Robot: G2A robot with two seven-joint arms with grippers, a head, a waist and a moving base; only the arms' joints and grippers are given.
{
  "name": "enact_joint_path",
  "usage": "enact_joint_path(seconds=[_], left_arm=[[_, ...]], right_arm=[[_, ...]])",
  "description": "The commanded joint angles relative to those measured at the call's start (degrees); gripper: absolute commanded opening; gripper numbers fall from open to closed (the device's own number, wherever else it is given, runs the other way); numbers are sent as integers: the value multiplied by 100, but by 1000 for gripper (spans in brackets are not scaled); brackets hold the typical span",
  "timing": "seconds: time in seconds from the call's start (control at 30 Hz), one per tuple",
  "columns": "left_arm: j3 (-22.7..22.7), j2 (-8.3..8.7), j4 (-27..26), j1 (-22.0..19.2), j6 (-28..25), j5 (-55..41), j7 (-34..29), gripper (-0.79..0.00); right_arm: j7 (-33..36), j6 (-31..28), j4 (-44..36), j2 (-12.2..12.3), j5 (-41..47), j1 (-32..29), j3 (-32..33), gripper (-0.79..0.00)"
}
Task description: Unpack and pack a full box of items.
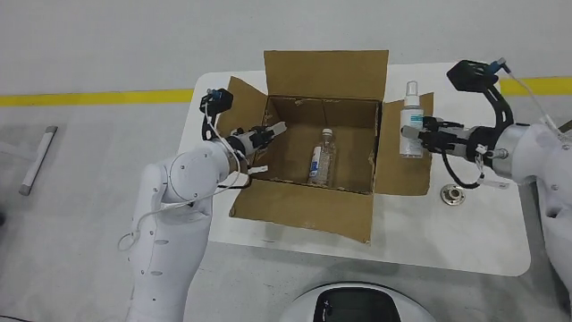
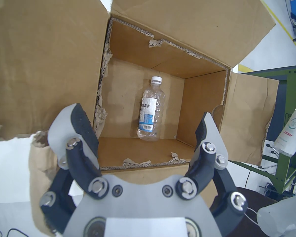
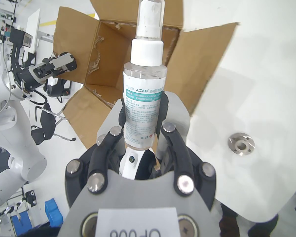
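Box stands open on the table, with 1 clear bottle lying flat on its floor. The right gripper clamps a spray bottle low on its body, above the right flap. The bottle may pivot in the grip or snag that flap. The left gripper, spread wide, hovers by the left wall.

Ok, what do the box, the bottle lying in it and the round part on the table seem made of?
Box: brown corrugated cardboard, matt; fluted layers show at its torn edges. Bottle: clear thin plastic, glossy and ribbed, with a white cap, likely plastic too. Round part: probably metal, judging by its silvery sheen.
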Motion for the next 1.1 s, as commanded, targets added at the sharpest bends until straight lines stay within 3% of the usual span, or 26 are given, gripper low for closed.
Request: enact_joint_path(seconds=[0.0, 0.27, 0.57, 1.07], left_arm=[[-105, 23, -138, 64, 10, 72, 63, 0], [-659, 124, -666, 389, 189, 378, 210, 0], [-1193, 192, -647, 745, 256, 170, 370, 0], [-1295, 219, -495, 952, 96, -76, 649, 0]], right_arm=[[-109, 112, 218, -16, 2, 196, -406, -785], [-785, 789, 1350, -170, -41, 917, -1942, -785], [-1559, 1561, 2363, -481, 189, 1752, -3371, -785], [-1778, 1525, 2498, -525, 204, 1803, -3526, -785]])
